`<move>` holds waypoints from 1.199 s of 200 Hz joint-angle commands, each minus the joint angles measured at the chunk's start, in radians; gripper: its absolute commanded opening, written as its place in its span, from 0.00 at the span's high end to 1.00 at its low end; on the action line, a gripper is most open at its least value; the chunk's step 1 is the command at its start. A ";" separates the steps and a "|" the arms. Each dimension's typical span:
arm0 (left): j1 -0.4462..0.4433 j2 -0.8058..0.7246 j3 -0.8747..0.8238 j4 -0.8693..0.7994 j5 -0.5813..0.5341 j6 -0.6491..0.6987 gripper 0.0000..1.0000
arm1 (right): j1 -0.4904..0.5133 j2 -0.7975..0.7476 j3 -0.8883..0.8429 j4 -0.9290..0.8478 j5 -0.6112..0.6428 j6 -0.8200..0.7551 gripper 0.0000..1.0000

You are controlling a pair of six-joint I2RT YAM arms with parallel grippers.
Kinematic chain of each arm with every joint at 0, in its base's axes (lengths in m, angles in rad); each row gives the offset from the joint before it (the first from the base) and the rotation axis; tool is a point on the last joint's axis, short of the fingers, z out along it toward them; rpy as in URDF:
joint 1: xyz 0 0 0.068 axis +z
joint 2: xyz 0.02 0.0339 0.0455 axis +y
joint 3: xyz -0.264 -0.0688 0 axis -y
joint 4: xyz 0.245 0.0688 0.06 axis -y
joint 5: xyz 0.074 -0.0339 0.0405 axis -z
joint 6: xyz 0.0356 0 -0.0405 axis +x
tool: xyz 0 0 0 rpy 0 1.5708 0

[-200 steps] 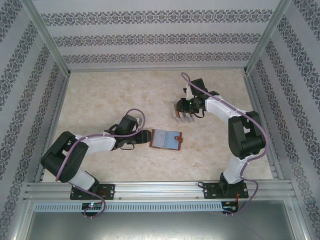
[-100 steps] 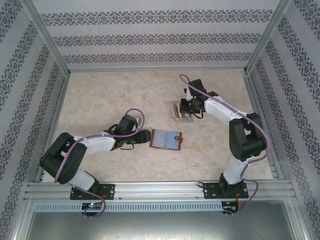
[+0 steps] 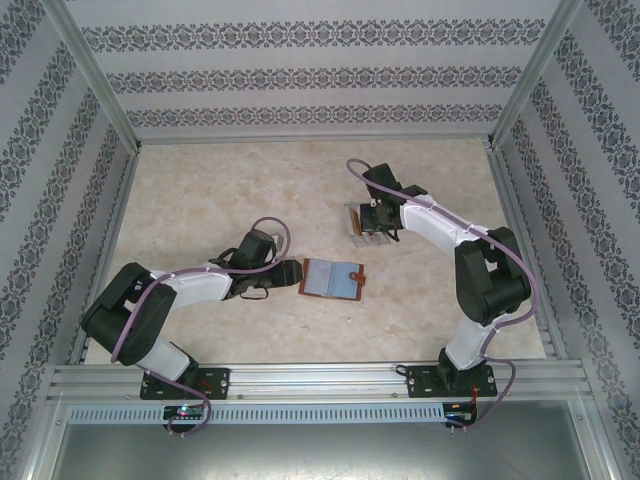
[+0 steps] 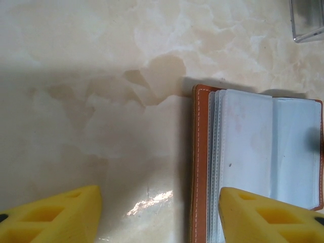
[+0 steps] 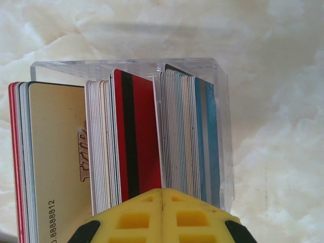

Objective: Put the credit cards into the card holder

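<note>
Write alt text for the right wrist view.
The shut yellow right tool sits at the middle of three card stacks standing in a clear rack on a marbled table; a red, black-striped card faces out of that stack.

Surface: table, beige marbled top with pale veining, edged by aluminium rails.
Item one: card holder, reddish-brown leather with white stitching.
Position: lay flat near the table's middle.
Condition: opened out, clear plastic sleeves facing up, snap tab at its right edge.
Item two: clear plastic card box, three compartments.
Position: stood on the table behind and to the right of the card holder, apart from it.
Contents: credit cards packed on edge: a beige numbered one at left, a red one with a black stripe in the middle, blue and white ones at right.
Marks: soft shadow across the bare marble left of the card holder.
</note>
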 commanded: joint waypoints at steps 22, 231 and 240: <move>0.003 0.011 0.030 -0.041 -0.018 0.021 0.37 | 0.001 0.050 0.054 -0.085 0.058 0.027 0.92; 0.003 0.009 0.019 -0.013 0.016 0.011 0.37 | 0.112 -0.397 -0.185 -0.053 -0.081 0.053 0.95; 0.002 0.014 0.018 -0.001 0.035 0.008 0.37 | 0.140 -0.433 -0.233 -0.035 -0.125 0.049 0.95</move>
